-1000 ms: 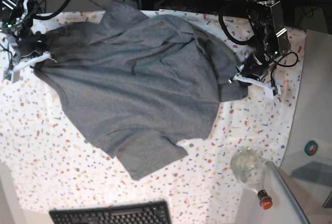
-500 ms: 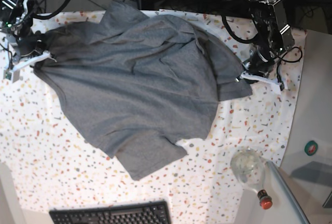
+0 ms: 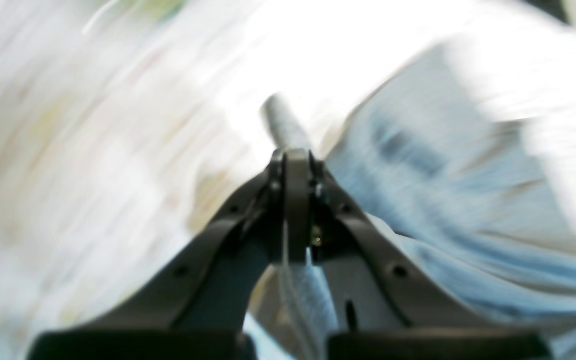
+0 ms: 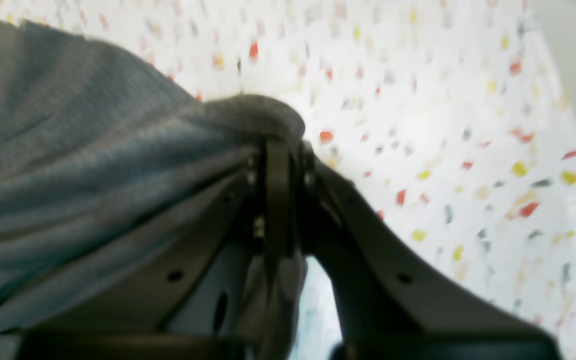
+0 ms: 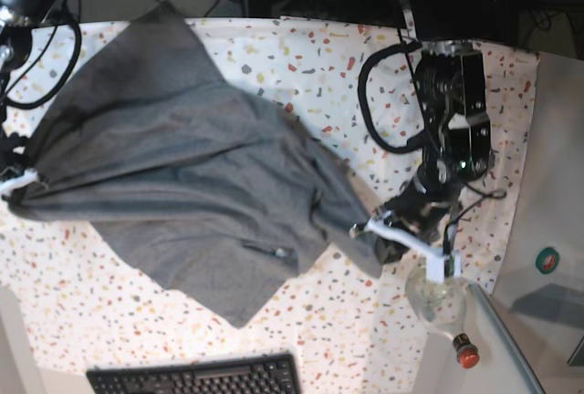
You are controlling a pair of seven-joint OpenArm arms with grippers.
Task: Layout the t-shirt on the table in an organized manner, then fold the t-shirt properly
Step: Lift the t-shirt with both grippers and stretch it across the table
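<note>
The grey t-shirt point(image 5: 182, 184) lies rumpled across the flecked white table point(image 5: 301, 57), stretched from the left edge to right of centre. My right gripper point(image 5: 18, 180) is at the left edge in the base view, shut on a bunched corner of the shirt point(image 4: 118, 165); its jaws point(image 4: 279, 145) pinch the fabric. My left gripper point(image 5: 370, 228) is at the shirt's right end, shut on its edge. The left wrist view is blurred, but the closed jaws point(image 3: 292, 160) show a strip of grey fabric point(image 3: 288, 125) through them.
A clear bottle with a red cap point(image 5: 443, 307) lies just below the left gripper at the table's right front corner. A black keyboard point(image 5: 196, 378) sits at the front edge. A plain grey surface point(image 5: 557, 184) with a green roll point(image 5: 547, 260) borders the right side.
Both arms have moved toward the front of the table, dragging the shirt with them. The left gripper has closed on the shirt's right edge. The shirt's right part has left the back right area.
</note>
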